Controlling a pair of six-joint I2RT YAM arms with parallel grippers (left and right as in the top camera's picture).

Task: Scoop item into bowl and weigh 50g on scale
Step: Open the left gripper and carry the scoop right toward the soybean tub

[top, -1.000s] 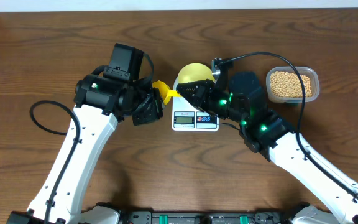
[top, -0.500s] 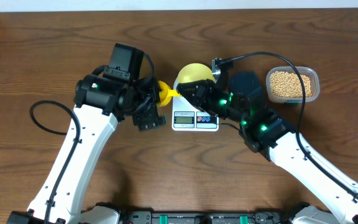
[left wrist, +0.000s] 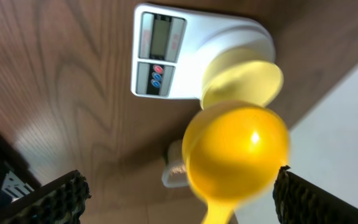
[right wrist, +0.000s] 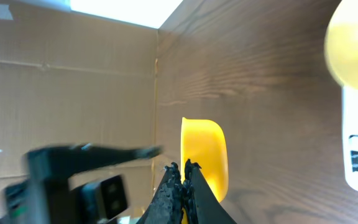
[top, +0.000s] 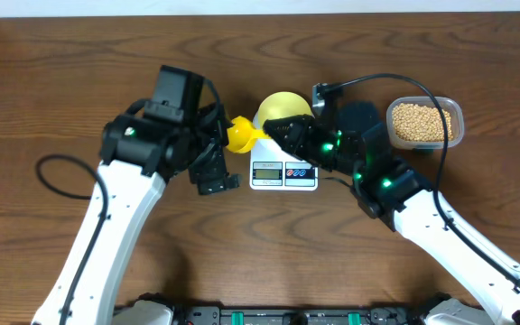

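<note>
My left jaws stand released, wide apart either side of the yellow scoop [top: 240, 135] and clear of it. My right jaws are clenched on its handle. The bowl [top: 283, 106] sits on the scale [top: 283, 173], mid-tabletop. The beans [top: 420, 121] fill a clear tub [top: 457, 116] near the far right edge.

Two robot arms reach over the tabletop [top: 61, 81], the left arm [top: 116, 208] and the right arm [top: 450, 235]. Each ends in one two-fingered tool, making two in all: the left tool [top: 222, 155] and the right tool [top: 273, 131]. Near the far edge's middle are one scale [top: 283, 183], one bowl [top: 283, 104] and one scoop [top: 240, 135]. One tub [top: 459, 113] sits toward the far right corner; its beans [top: 422, 125] are too many to count.
</note>
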